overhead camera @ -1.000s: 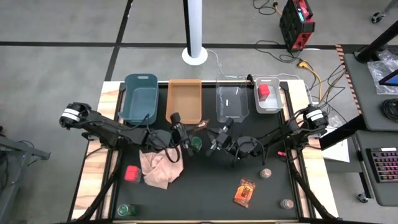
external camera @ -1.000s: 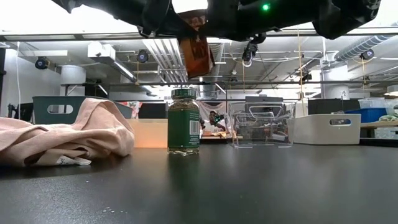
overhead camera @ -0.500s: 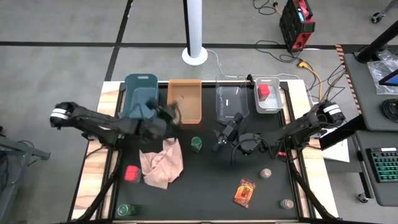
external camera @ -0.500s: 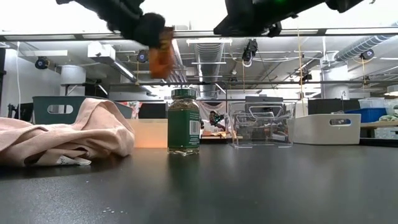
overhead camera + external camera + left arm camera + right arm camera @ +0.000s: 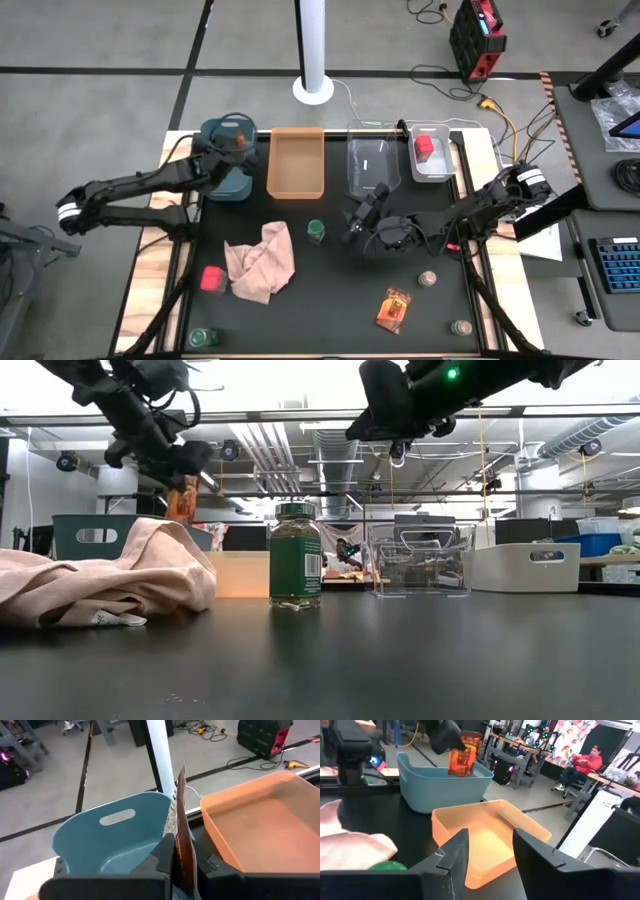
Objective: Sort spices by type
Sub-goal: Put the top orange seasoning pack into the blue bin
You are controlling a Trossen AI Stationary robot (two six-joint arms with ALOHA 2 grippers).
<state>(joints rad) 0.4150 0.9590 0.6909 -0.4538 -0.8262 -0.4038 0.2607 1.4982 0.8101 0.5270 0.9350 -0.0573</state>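
My left gripper (image 5: 234,144) is shut on an orange-brown foil packet (image 5: 180,820) above the blue bin (image 5: 226,170) at the far left; the packet (image 5: 461,759) also shows in the right wrist view. My right gripper (image 5: 360,215) stands open and holds nothing, raised over the table's middle, facing the orange bin (image 5: 485,837). A green-capped jar (image 5: 316,232) stands upright on its base between the grippers. A second foil packet (image 5: 392,308), two tan-lidded jars (image 5: 427,278) (image 5: 461,327), a red box (image 5: 212,277) and another green-capped jar (image 5: 203,337) rest on the mat. My left gripper pinches one end of the foil packet (image 5: 181,854) between its two fingers, flat faces against the pads. The fingers slant downward from the table's left. The packet sticks out beyond the fingertips and hangs clear above the blue bin (image 5: 95,535).
A crumpled pink cloth (image 5: 262,262) lies left of the middle. Along the far edge stand the orange bin (image 5: 296,160), a clear bin (image 5: 372,165) and a white bin (image 5: 440,168) holding a red box (image 5: 425,145). Bare black mat lies near the front middle.
My left gripper has carried the foil packet from the table's middle, beside the green-capped jar, toward the far left, and stands over the blue bin, turned about on the way. My right gripper has opened, let go of the packet and stayed near the middle.
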